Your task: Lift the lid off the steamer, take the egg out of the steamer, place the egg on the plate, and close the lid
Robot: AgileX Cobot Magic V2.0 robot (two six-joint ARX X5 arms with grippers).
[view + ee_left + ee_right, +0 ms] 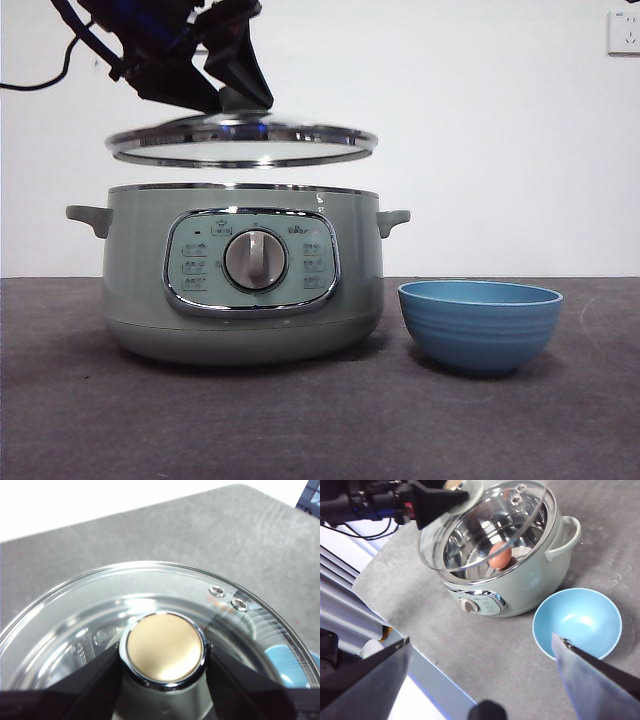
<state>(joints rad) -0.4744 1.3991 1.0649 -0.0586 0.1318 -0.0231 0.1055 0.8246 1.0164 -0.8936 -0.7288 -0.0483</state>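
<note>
While the lid (242,141) is hanging level and clear above the steamer (240,275), you are looking at the first step nearly done and three more not yet begun.

Item, left gripper (165,655): it is clamping the lid's knob (165,649) between both jaws, one on each side, seen closely in the left wrist view. In the front view it is entering dark from the upper left.

Item, right gripper (480,655): its jaws are standing wide apart and holding nothing, waiting high above the table (90,420), near the blue bowl.

Item, the egg (500,556): it is sitting inside the steamer's steel bowl, visible through the glass in the right wrist view.

Item, the blue bowl: it is resting upright on the table just beside the steamer and holding nothing.

Risks you are carrying, as a judgement:
- The knob is smooth and round, so the lid may be tilting or slipping if the hold loosens or the arm swings quickly.
- The lid is hovering directly over the opening, so the right gripper is likely to strike the glass or chrome rim if it reaches in before the lid is moved aside.
- The egg is round and sitting on slick steel, so a poorly centred pinch may be rolling it away or cracking it.
</note>
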